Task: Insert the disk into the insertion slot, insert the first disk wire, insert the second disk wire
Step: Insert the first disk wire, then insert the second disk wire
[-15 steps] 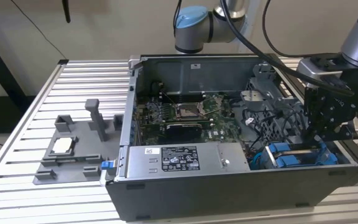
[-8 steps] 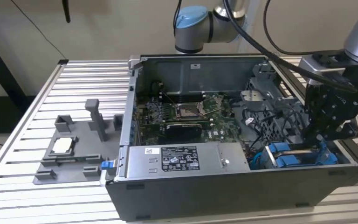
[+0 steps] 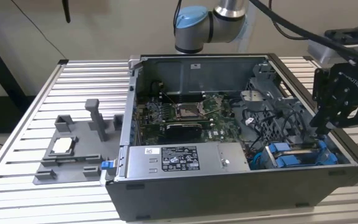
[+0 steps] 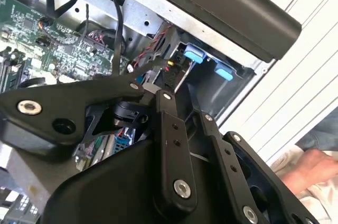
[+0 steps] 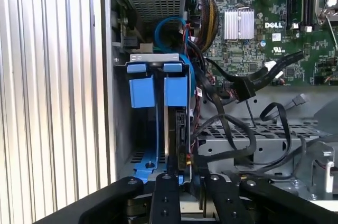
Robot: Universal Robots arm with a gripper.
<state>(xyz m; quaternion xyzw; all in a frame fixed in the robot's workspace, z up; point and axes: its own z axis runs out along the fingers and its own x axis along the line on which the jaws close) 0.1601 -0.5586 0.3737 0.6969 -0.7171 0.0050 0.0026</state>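
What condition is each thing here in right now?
Black computer case: open, side panel off.
Silver disk in blue carrier: seated in the grey metal insertion slot.
Black wire connector: at the disk's end, by the gripper's fingertips.
Small silver chip: lying in grey tray, outside the case.
Robot's black gripper: poised just above the slot.

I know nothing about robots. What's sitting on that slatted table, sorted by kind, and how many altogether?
Computer case: 1
Grey tray: 1
Silver chip, on the tray: 1
Total: 3
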